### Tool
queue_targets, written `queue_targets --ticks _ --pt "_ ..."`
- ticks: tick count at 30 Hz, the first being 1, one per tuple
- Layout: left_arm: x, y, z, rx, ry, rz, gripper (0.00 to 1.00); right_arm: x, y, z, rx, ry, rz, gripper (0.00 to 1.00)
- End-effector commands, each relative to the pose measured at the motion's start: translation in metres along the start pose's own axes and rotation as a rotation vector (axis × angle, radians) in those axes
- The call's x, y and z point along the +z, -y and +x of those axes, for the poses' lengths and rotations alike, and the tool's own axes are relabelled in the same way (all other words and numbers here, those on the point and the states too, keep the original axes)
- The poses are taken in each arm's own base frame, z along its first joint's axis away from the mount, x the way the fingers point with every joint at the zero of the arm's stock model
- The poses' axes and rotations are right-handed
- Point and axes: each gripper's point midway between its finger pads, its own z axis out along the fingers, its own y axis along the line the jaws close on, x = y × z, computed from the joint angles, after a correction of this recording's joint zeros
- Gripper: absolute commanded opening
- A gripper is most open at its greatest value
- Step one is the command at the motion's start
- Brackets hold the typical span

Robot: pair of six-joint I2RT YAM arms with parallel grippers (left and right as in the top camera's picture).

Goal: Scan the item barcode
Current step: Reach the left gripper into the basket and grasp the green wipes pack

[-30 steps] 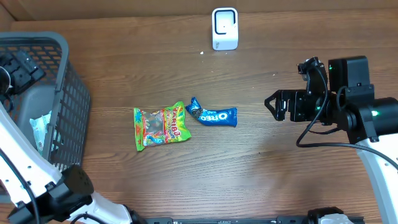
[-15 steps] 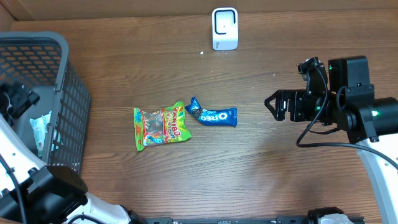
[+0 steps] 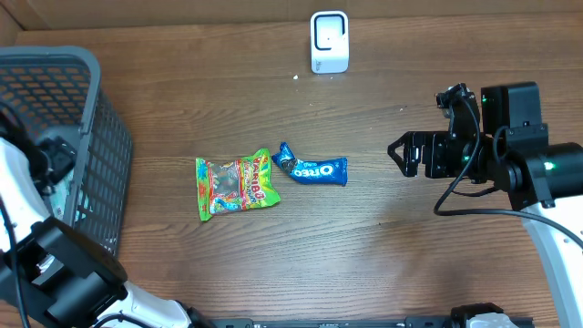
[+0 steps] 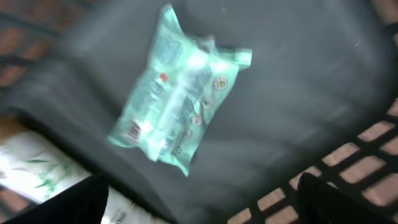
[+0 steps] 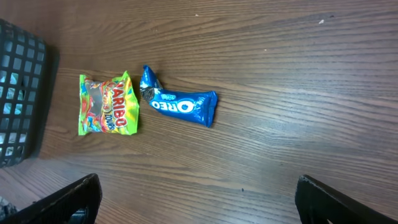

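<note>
A mint-green packet (image 4: 180,93) with a small barcode lies flat on the dark floor of the grey basket (image 3: 102,137). My left gripper (image 4: 202,205) hangs inside the basket just above that packet, open, with nothing between its fingers. From overhead the left gripper (image 3: 53,153) shows as a dark shape over the packet (image 3: 56,196). The white scanner (image 3: 329,41) stands at the table's far edge. My right gripper (image 3: 401,153) hovers open over bare wood at the right, holding nothing; in its own view the right gripper (image 5: 199,202) faces the table.
A green Haribo bag (image 3: 236,185) and a blue Oreo pack (image 3: 312,169) lie mid-table, seen also as the Haribo bag (image 5: 107,104) and Oreo pack (image 5: 180,106). A white leaf-printed packet (image 4: 37,168) lies beside the mint one. The basket's mesh wall (image 4: 367,155) stands close to my left fingers.
My left gripper has dropped deeper into the basket, toward the mint packet. The right arm and the items on the table have not moved.
</note>
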Motion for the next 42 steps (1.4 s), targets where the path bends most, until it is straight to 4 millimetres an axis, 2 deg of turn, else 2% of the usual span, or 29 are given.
queue_targets --ticks 1,7,15,19,22,25,28,29,30,33,36,39,42 --pt "0.027 -0.004 0.014 0.043 -0.025 -0.024 0.88 -0.005 -0.004 -0.008 -0.016 0.027 -0.003 1.00" --pt "0.051 -0.012 0.015 0.041 0.018 -0.072 0.88 -0.005 -0.004 -0.007 -0.016 0.026 -0.003 1.00" --pt "0.062 -0.011 0.005 0.110 0.069 -0.079 0.87 -0.005 -0.004 -0.007 -0.015 0.026 -0.003 1.00" --pt "0.075 -0.016 0.009 0.110 0.038 -0.107 0.86 -0.005 -0.004 -0.008 -0.016 0.026 -0.003 1.00" --pt "0.086 -0.019 0.014 0.110 0.006 -0.115 0.81 -0.005 -0.004 -0.008 -0.016 0.027 -0.003 1.00" --pt "0.094 -0.020 0.018 0.113 -0.019 -0.123 0.61 -0.005 -0.004 -0.008 -0.016 0.028 -0.003 1.00" --pt "0.098 -0.020 0.020 0.109 -0.028 -0.127 0.28 -0.005 -0.004 -0.009 -0.017 0.030 -0.003 1.00" --pt "0.097 -0.020 0.019 0.098 -0.024 -0.125 0.11 -0.005 -0.004 -0.009 -0.018 0.032 -0.004 1.00" --pt "0.095 -0.018 0.017 0.089 -0.018 -0.117 0.04 -0.005 -0.005 -0.010 -0.019 0.034 -0.004 1.00" --pt "0.085 -0.011 0.010 0.079 -0.015 -0.083 0.04 -0.006 -0.005 -0.012 -0.022 0.042 -0.005 1.00" --pt "0.060 -0.003 -0.007 0.071 -0.001 -0.041 0.04 -0.006 -0.005 -0.013 -0.024 0.046 -0.006 1.00" --pt "0.017 0.014 -0.030 0.069 0.028 0.057 0.04 -0.006 -0.005 -0.013 -0.024 0.046 -0.006 1.00" --pt "-0.043 0.028 -0.054 0.071 0.090 0.145 0.04 -0.006 -0.005 -0.013 -0.024 0.046 -0.006 1.00"
